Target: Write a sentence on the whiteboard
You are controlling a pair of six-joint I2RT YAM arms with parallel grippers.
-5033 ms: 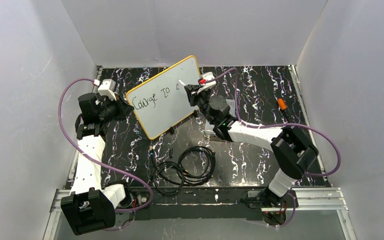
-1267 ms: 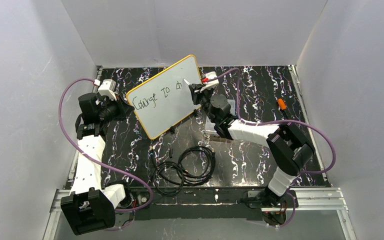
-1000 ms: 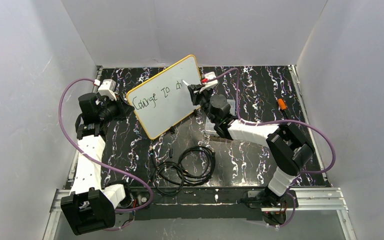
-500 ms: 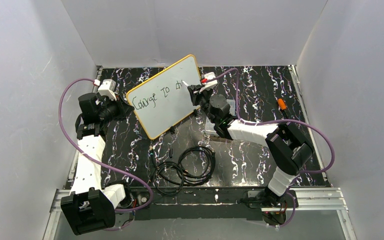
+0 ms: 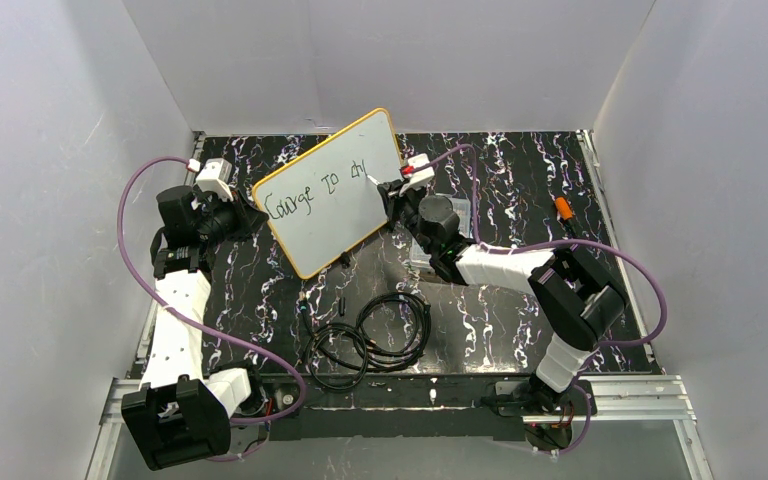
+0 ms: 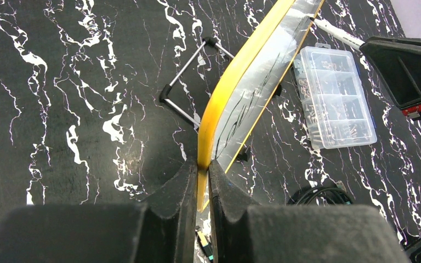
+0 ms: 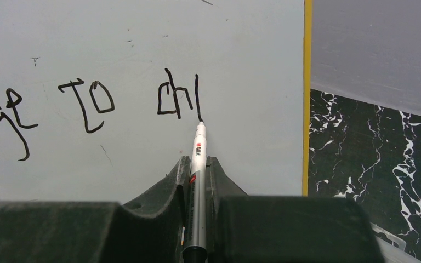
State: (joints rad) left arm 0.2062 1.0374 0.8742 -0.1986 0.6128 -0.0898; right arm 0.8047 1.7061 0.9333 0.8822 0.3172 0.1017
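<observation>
The whiteboard [image 5: 325, 205], white with a yellow rim, stands tilted up off the table. My left gripper [image 5: 244, 218] is shut on its left rim; in the left wrist view the jaws [image 6: 203, 164] pinch the yellow edge [image 6: 235, 82]. The sentence [image 5: 315, 190] reads "Courage TO ch" followed by one more upright stroke. My right gripper [image 7: 197, 163] is shut on a silver marker [image 7: 199, 143]. The marker's tip touches the board at the bottom of that last stroke [image 7: 197, 98], near the board's right rim [image 7: 307, 98].
A clear compartmented parts box [image 6: 334, 98] lies on the black marble table under the right arm. Coiled black cables [image 5: 370, 335] lie in front of the board. A wire stand [image 6: 189, 82] sits behind it. An orange-tipped item [image 5: 563, 208] is at the right. White walls enclose the table.
Since five seconds ago "h" has appeared after the "c". In the last second the marker came down the board, drawing a new upright stroke. The left arm and the board have not moved.
</observation>
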